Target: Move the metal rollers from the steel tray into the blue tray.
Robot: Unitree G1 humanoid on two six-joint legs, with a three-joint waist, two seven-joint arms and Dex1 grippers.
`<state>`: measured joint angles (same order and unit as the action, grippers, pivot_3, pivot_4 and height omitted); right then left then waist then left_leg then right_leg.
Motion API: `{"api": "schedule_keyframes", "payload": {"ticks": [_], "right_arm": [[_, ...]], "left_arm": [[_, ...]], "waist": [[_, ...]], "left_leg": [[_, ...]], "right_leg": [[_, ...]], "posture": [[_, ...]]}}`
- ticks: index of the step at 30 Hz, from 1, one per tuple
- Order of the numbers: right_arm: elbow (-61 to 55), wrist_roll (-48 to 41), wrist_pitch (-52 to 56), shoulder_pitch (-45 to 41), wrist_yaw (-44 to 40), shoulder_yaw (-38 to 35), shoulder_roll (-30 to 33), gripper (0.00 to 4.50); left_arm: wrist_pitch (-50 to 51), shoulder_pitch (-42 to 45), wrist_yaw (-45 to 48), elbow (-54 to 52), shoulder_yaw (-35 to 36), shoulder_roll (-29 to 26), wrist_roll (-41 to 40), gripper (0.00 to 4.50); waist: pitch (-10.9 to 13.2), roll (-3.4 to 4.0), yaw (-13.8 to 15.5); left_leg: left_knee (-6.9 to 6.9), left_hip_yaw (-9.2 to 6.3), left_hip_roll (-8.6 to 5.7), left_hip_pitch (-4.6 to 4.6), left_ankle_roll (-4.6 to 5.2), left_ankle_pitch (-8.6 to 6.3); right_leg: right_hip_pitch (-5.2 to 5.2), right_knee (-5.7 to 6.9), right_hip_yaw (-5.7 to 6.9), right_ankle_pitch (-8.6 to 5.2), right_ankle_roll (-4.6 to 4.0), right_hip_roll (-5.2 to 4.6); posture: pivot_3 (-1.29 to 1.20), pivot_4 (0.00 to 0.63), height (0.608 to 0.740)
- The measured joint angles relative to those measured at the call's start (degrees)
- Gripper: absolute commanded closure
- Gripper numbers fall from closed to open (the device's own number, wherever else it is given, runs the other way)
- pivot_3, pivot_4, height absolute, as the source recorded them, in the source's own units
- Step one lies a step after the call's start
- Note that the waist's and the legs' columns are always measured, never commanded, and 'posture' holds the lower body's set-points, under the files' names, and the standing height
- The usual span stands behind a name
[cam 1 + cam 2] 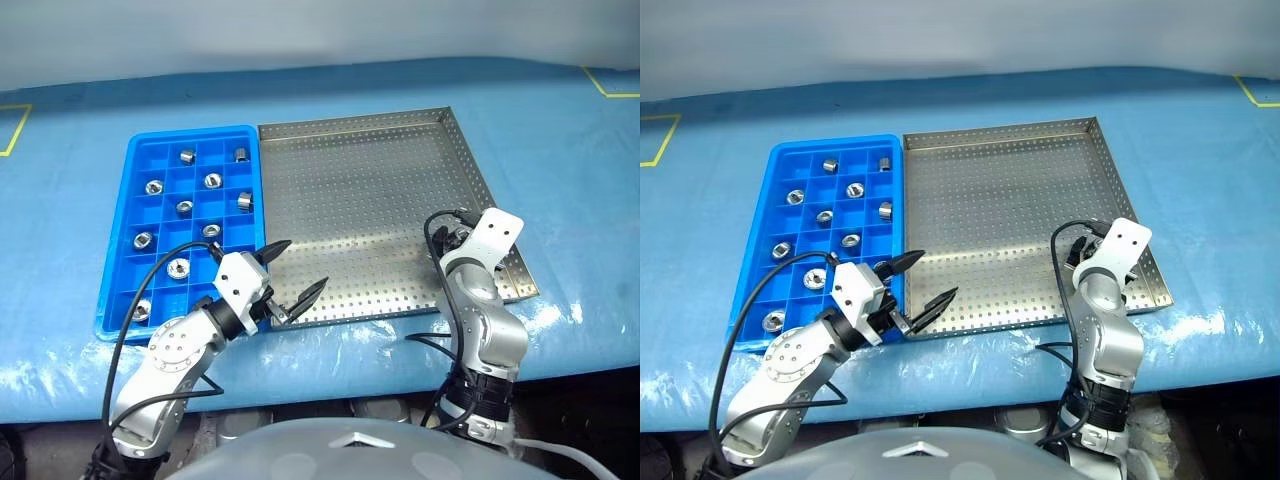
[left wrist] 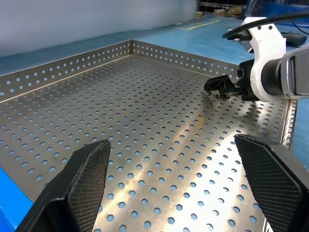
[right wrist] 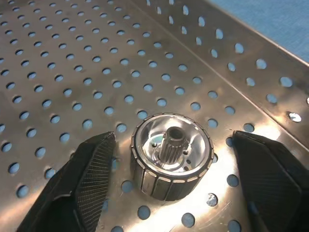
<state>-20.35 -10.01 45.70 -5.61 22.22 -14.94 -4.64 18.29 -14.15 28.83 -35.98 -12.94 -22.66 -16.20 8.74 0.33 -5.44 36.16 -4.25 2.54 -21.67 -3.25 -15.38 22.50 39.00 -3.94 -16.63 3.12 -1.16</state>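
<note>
Straddling a roller [image 3: 172,157] on the steel tray [image 1: 370,180] with the right tool [image 3: 174,183], jaws open, not yet gripping. Hovering wide open with the left tool [image 1: 283,276] beside the blue tray [image 1: 135,205].

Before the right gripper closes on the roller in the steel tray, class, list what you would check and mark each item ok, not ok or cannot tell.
1. Roller sits between the right gripper fingers: ok, one finger on each side.
2. Fingers clear of the roller: ok, gaps show on both sides.
3. Roller stands upright on the steel tray floor: ok, open end faces up.
4. Roller clear of the tray rim: ok, perforated floor shows between them.
5. Left gripper out of the way: ok, it is open over the tray's near left corner, apart from the right one.
6. Free compartments in the blue tray: ok, several hold no roller.
</note>
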Motion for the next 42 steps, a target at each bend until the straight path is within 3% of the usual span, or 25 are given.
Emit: {"api": "schedule_keyframes", "payload": {"ticks": [5,10,16,24,30,42], "right_arm": [[-0.01,-0.42,0.16,-0.22,-0.02,2.33,0.13,2.80],[-0.38,-0.75,2.49,-2.54,-3.39,8.04,0.50,2.79],[-0.17,-1.33,3.03,-13.12,-21.01,24.16,10.00,2.79],[10.75,-3.62,-5.06,-22.54,-42.08,36.28,9.75,2.79],[18.91,-1.62,-12.11,-25.45,-52.64,44.12,9.10,2.79],[26.87,2.26,-18.65,-25.57,-63.21,53.46,4.69,2.79]], "left_arm": [[-0.34,-0.47,0.01,0.15,0.27,0.02,0.00,0.00],[-2.54,-1.88,-1.20,1.67,1.72,1.31,0.26,0.00],[-7.97,-5.75,-4.56,1.92,6.33,3.22,2.17,0.00],[-18.23,-17.31,-3.63,1.28,13.81,1.85,2.81,0.00],[-22.78,-28.01,-1.61,-1.31,18.62,0.95,2.52,0.00],[-27.20,-40.40,-5.73,-5.18,20.60,8.14,6.36,0.00]], "waist": [[-0.01,0.02,-0.04],[-0.01,0.03,-0.03],[-0.01,0.02,0.25],[0.04,-0.09,1.45],[0.09,-0.23,2.76],[0.16,-0.63,6.48]], "left_leg": [[0.00,0.00,0.00,0.01,0.00,0.00],[0.00,0.02,0.00,0.01,0.01,0.00],[0.01,-0.08,0.01,0.03,0.01,0.01],[-0.02,-0.07,0.01,0.01,0.05,-0.01],[-0.01,-0.07,0.03,0.02,0.05,-0.01],[-0.01,-0.12,0.04,0.03,0.04,-0.02]], "right_leg": [[0.00,0.01,-0.01,0.00,0.00,0.01],[0.01,0.01,-0.04,0.00,0.00,0.01],[-0.02,0.01,0.05,0.00,0.00,0.03],[-0.02,-0.07,0.09,0.00,0.00,-0.02],[-0.02,-0.05,0.12,-0.01,-0.01,-0.01],[-0.04,-0.07,0.19,-0.05,-0.06,0.02]], "posture": [[-0.06,0.150,0.740],[-0.04,0.150,0.740],[0.00,0.150,0.740],[0.08,0.150,0.740],[0.16,0.150,0.740],[0.29,0.150,0.740]]}}
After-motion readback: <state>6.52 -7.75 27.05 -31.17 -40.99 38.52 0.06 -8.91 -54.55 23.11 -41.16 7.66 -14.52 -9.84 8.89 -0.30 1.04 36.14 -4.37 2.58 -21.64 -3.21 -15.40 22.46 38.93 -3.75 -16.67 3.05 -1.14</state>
